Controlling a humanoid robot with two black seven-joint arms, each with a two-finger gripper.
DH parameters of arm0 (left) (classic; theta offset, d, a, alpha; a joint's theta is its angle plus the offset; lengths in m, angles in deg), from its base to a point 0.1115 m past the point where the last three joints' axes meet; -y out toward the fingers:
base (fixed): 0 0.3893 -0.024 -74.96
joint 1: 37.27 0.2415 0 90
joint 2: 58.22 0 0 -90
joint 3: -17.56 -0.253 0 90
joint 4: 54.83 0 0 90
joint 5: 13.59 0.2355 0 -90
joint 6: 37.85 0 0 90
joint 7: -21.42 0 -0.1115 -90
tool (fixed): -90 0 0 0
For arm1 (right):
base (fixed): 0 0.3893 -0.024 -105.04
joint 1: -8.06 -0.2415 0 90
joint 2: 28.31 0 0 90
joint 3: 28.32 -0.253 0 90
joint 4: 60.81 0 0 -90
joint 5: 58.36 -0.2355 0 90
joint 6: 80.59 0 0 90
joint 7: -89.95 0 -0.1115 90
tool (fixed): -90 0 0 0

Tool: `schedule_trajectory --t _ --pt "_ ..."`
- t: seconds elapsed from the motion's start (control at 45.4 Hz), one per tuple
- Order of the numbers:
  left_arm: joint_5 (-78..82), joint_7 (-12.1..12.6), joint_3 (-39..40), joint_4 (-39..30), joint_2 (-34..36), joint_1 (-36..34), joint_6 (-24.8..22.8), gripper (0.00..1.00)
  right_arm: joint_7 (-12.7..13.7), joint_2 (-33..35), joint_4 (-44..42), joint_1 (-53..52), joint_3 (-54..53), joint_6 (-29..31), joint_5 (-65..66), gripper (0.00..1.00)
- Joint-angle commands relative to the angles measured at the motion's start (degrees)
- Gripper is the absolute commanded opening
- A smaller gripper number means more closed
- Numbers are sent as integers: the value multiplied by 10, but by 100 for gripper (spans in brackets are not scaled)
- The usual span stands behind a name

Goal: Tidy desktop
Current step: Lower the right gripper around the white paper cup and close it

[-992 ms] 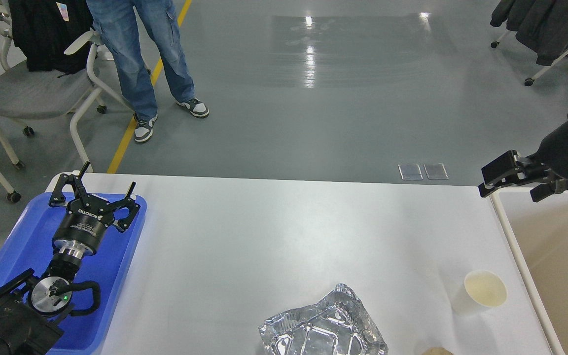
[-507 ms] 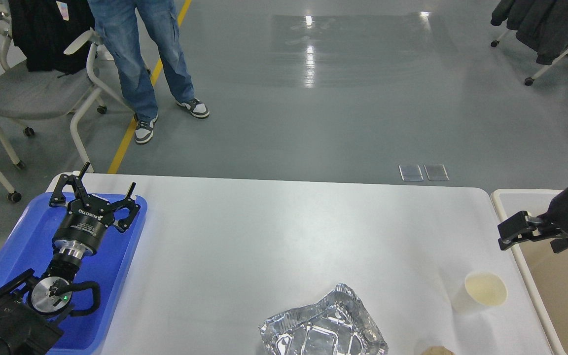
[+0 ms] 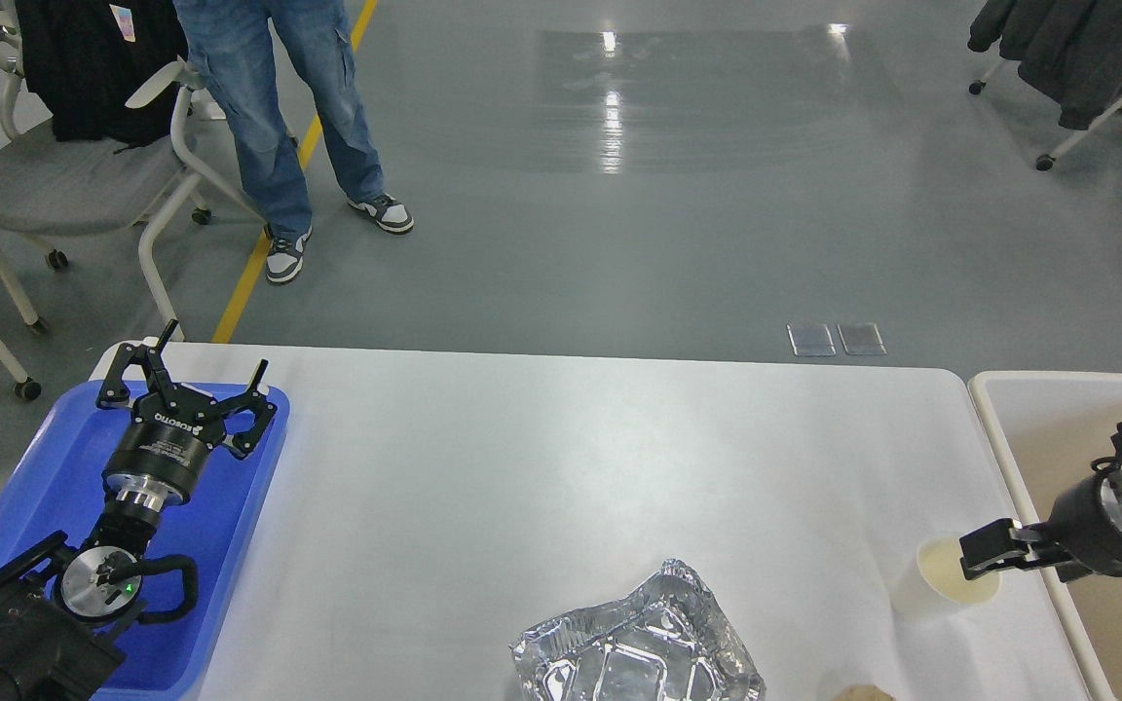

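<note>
The white desktop (image 3: 561,458) fills the middle of the head view. On it stand a white paper cup (image 3: 931,584) at the front right and a crumpled foil container (image 3: 639,647) at the front centre. My right gripper (image 3: 1021,560) hangs low at the cup, one finger (image 3: 985,550) over the cup's right rim; its jaws look open. My left gripper (image 3: 214,350) is open and empty above the far end of the blue tray (image 3: 45,467).
A beige rimmed bin (image 3: 1038,409) stands against the desktop's right edge, under my right arm. A small brown thing (image 3: 863,693) shows at the bottom edge. A person (image 3: 279,117) and chairs (image 3: 55,175) are on the floor beyond the far left.
My right gripper has come down and toward me from above the bin's far corner to the paper cup. The left arm has not moved.
</note>
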Motion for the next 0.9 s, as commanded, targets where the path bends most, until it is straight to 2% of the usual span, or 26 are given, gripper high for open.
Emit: schedule_trajectory --t 0.0,0.419,0.595,0.661,0.728,0.882 --pt "0 0 0 0 0 0 0 99 0 0 -13 56 -17 -47 -1 100" --pt "0 0 0 0 0 0 0 99 0 -3 -38 96 -36 -86 -11 99" --pt "0 0 0 0 0 0 0 99 -1 -7 -59 109 -36 -93 -33 95" --pt "0 0 0 0 0 0 0 99 -1 -8 -60 109 -35 -101 -30 88" --pt "0 0 0 0 0 0 0 99 -1 -10 -60 109 -33 -109 -22 76" --pt "0 0 0 0 0 0 0 99 -3 -17 -60 109 -27 -114 1 21"
